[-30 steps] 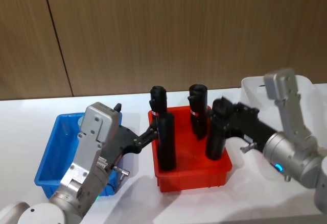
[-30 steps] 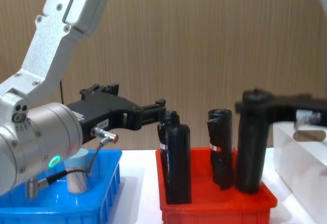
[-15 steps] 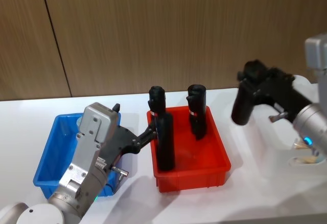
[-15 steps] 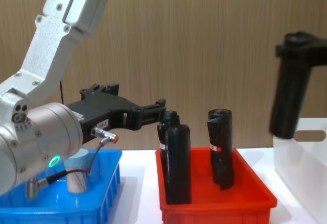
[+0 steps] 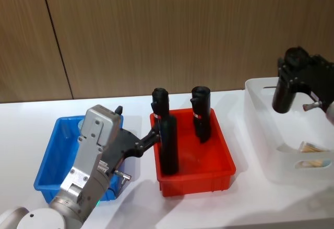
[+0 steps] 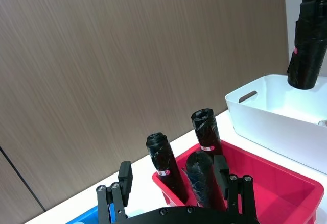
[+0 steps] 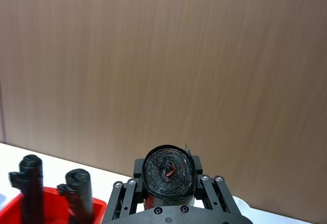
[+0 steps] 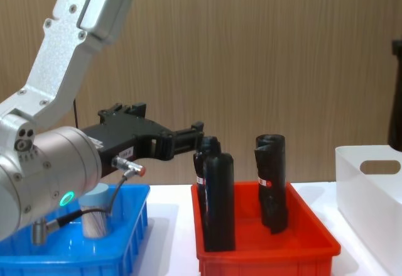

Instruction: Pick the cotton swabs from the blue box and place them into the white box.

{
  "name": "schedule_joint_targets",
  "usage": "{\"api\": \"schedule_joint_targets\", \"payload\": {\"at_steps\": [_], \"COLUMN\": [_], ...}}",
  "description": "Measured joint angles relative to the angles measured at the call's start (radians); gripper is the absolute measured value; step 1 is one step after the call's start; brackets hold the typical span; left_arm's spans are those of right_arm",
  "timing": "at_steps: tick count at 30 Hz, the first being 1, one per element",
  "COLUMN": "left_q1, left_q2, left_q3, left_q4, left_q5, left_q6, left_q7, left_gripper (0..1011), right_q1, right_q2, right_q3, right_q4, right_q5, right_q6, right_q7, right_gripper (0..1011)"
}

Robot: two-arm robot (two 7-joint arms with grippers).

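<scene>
White table: right pincer (image 5: 292,77) grips black roll (image 5: 284,96) above white box (image 5: 261,130); left pincer (image 8: 188,139) open.

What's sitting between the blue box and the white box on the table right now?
In the head view, the red bin sits between the blue box and the white box, with three black rolls standing in it.

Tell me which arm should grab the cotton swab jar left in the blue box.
Left. The left claw hangs empty by the left edge of the red bin, nearer to the cotton swab jar. The right claw is shut on a black roll above the white box.
</scene>
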Motion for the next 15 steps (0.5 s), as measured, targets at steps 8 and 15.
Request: {"api": "schedule_joint_targets", "payload": {"at_steps": [8,15], "left_q1": [0.0,0.0], "left_q2": [0.0,0.0], "left_q3": [0.0,0.0], "left_q4": [0.0,0.0], "left_q5": [0.0,0.0], "left_q6": [0.0,0.0], "left_q7": [0.0,0.0], "left_gripper": [1004,1004], "right_q1": [0.021,0.046], "right_q2": [0.001,-0.01], "right_q3": [0.007,0.006], "right_q4": [0.06,0.136], "right_q5": [-0.012,-0.007], "right_q6": [-0.003,-0.002], "right_q7": [-0.011,-0.002], "right_gripper": [515,513]}}
